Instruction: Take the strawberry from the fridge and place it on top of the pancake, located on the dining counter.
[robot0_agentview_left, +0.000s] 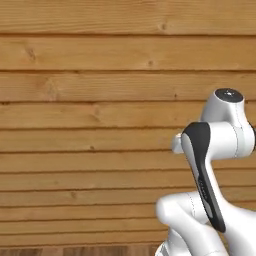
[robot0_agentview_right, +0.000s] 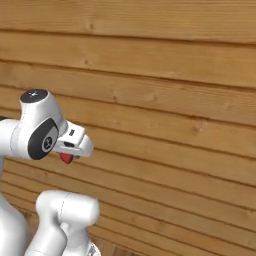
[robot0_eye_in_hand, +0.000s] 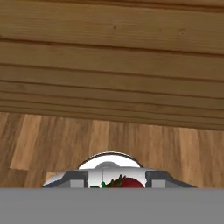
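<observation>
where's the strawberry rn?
Strawberry sits clamped in the pincer: bottom centre of the hand view, and a red bit under the hand at left in the right base view, before the wood plank wall.

Left base view: set behind the arm (robot0_agentview_left: 210, 165) to its left, facing forward, close to a wall of horizontal wooden planks (robot0_agentview_left: 90, 100). Right base view: set behind the arm to its right, facing the same plank wall, equally near. Hand view: looking along the jaws, down over wooden floor (robot0_eye_in_hand: 109, 140) toward the wall's foot.
</observation>
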